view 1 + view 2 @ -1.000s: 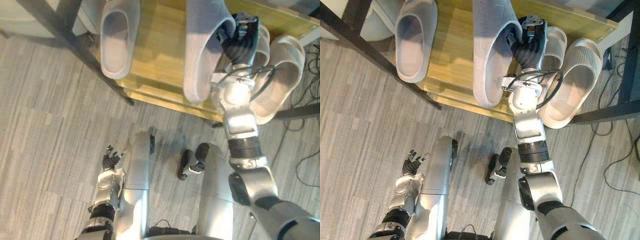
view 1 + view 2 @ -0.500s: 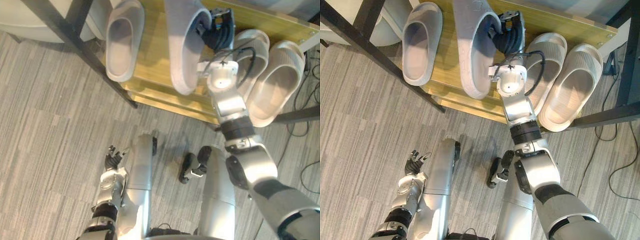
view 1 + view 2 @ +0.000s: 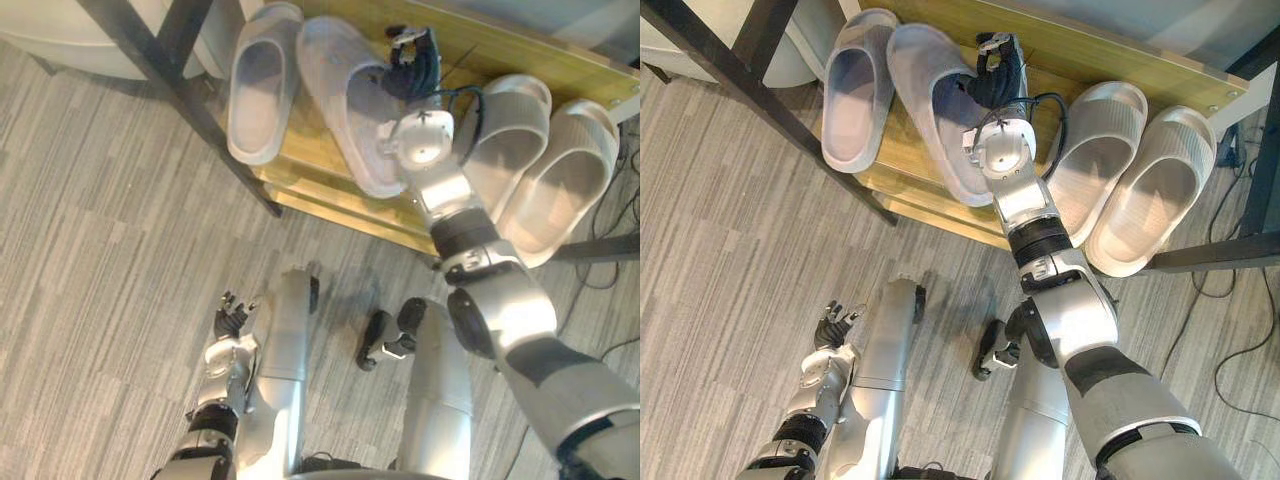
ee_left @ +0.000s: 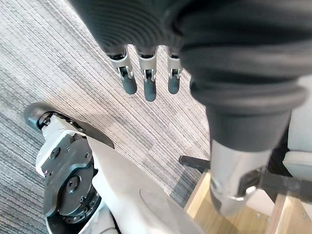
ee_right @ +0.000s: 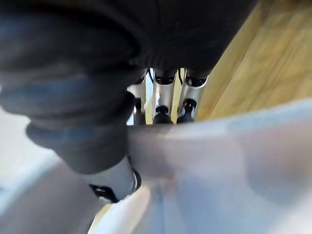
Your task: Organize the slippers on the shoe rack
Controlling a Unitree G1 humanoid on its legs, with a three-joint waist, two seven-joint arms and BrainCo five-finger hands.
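Two grey slippers rest on the wooden shoe rack shelf (image 3: 310, 190). One grey slipper (image 3: 260, 85) lies straight at the left. The second grey slipper (image 3: 345, 110) lies beside it at a slant, its near end over the shelf's front edge. My right hand (image 3: 412, 62) sits at this slipper's right side, thumb inside the opening; the slipper's edge (image 5: 234, 161) covers much of the hand (image 5: 161, 97) in the right wrist view. My left hand (image 3: 230, 322) hangs low over the floor, open and empty, its fingers (image 4: 146, 80) straight.
A pair of beige slippers (image 3: 505, 130) (image 3: 565, 185) lies on the shelf's right part, close to my right arm. A black frame leg (image 3: 190, 90) slants down at the rack's left. A white rounded object (image 3: 60, 40) stands behind it. Grey carpet lies in front.
My right hand has swung the second grey slipper leftwards and lowered it onto the shelf next to the first one. The view has shifted too. My left hand has stayed put.
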